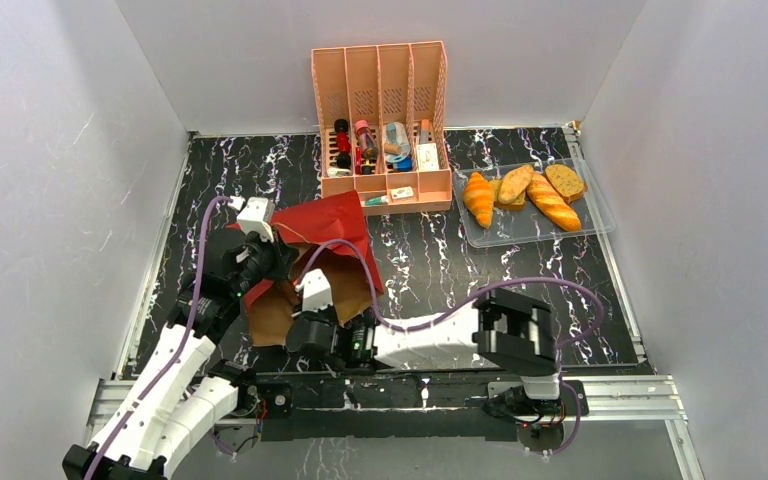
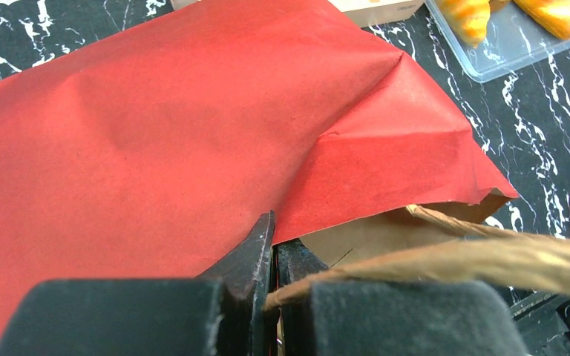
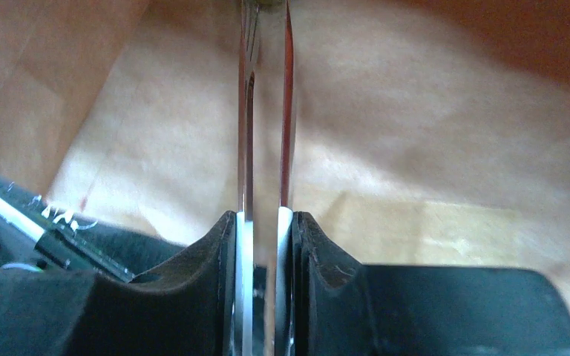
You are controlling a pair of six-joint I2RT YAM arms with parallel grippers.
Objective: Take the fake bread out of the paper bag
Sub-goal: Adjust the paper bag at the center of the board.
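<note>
The paper bag (image 1: 325, 225) lies on its side at the table's left of centre, red part up, brown mouth facing the arm bases. My left gripper (image 1: 263, 258) (image 2: 274, 237) is shut on the bag's upper mouth edge (image 2: 156, 126), with a twisted paper handle (image 2: 490, 259) running past its fingers. My right gripper (image 1: 312, 288) reaches into the mouth. In its wrist view mostly brown paper (image 3: 415, 148) surrounds my right gripper (image 3: 266, 215), whose jaws stand a narrow gap apart with a slender thing between them. The fake bread lies outside the bag: croissant (image 1: 478, 198), baguette (image 1: 553, 203), two toast slices (image 1: 515, 185).
The breads rest in a clear plastic tray (image 1: 600, 215) at the back right. A pink slotted organizer (image 1: 385, 100) with small bottles and boxes stands at the back centre, just beyond the bag. White walls close in the black marbled table (image 1: 440, 260).
</note>
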